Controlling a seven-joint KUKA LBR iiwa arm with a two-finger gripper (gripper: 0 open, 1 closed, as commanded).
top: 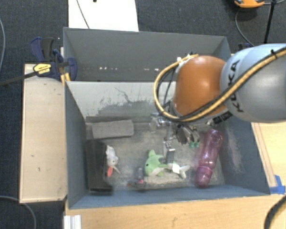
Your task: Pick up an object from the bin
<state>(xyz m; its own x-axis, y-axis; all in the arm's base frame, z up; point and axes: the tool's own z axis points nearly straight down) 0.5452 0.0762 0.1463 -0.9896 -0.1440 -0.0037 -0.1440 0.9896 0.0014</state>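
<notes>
Fingers (pixel 170 154) look apart, nothing between them, pointing straight down just above green toy (pixel 154 164) by bin's front wall. Your likely pick: toy lies clear of purple bottle (pixel 207 157) to its right, so top-down approach has room.

Even light is falling into the bin (pixel 133 51) from above. Small glints are dotting its 12 o'clock wall.

"KUKA" on the grey arm (pixel 262 87)
</notes>
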